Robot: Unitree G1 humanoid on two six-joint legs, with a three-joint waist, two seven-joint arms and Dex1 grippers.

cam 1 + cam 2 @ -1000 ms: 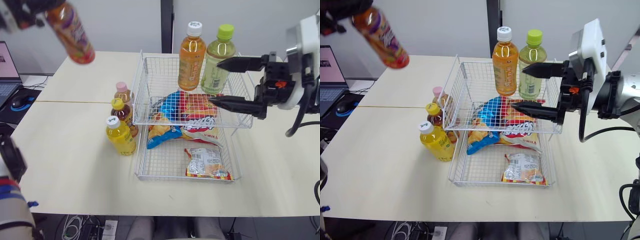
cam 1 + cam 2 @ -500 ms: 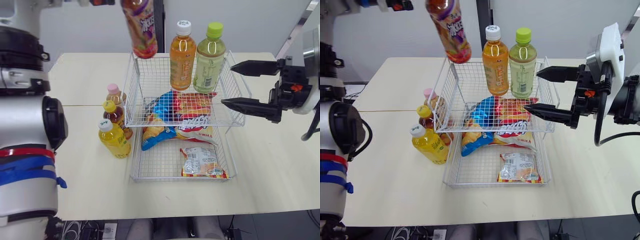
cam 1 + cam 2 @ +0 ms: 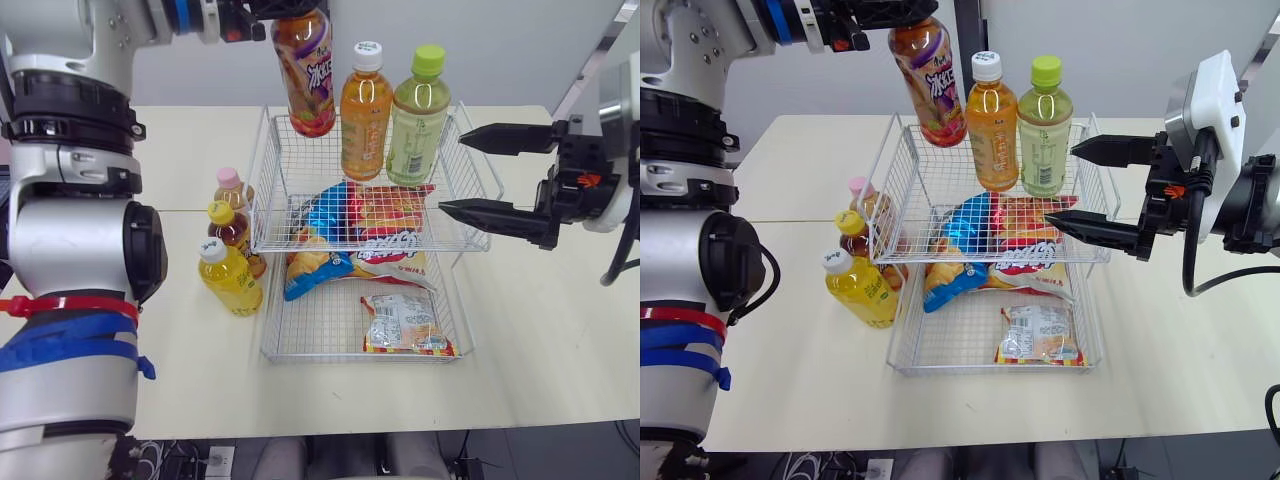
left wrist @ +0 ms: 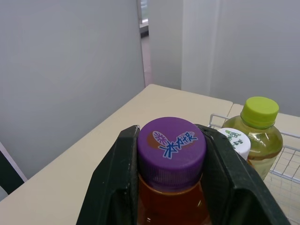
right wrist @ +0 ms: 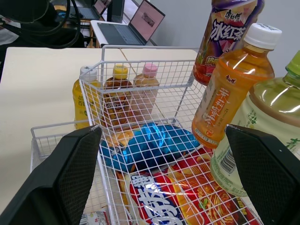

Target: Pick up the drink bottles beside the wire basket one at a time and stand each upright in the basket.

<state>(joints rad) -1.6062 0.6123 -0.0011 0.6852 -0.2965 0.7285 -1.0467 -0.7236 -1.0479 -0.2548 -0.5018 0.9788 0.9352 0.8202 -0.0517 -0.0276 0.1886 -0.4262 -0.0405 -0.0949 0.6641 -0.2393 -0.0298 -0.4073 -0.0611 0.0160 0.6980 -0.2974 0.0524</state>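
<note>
The left gripper [image 4: 171, 161] has its black fingers [image 4: 116, 180] closed on the purple cap [image 4: 171, 140] of the held bottle [image 3: 305, 70], one finger on each side of the cap. This bottle sits at the upper middle of the head views. It hangs by its cap, leaning slightly, with its base over the back left corner of the wire basket's [image 3: 262, 200] upper tier. Its liquid is amber-brown at the shoulder. A purple label with large white characters wraps the body, and there is red near the base. The cap carries a blue-and-white printed mark.

Just to its right in the frame, an orange bottle [image 3: 362, 110] with a white cap and a green bottle [image 3: 418, 115] with a green cap stand upright in the upper tier. Snack bags [image 3: 375, 225] lie in the basket in front of them.

Left of the basket, three more bottles stand upright on the pale surface [image 3: 150, 330]:
- a pink-capped bottle [image 3: 233, 186]
- a yellow-capped brown bottle [image 3: 230, 228]
- a white-capped yellow bottle [image 3: 228, 280]

At the right of the frame, the right gripper [image 3: 452, 174] hovers beside the basket, fingers spread wide and empty.
</note>
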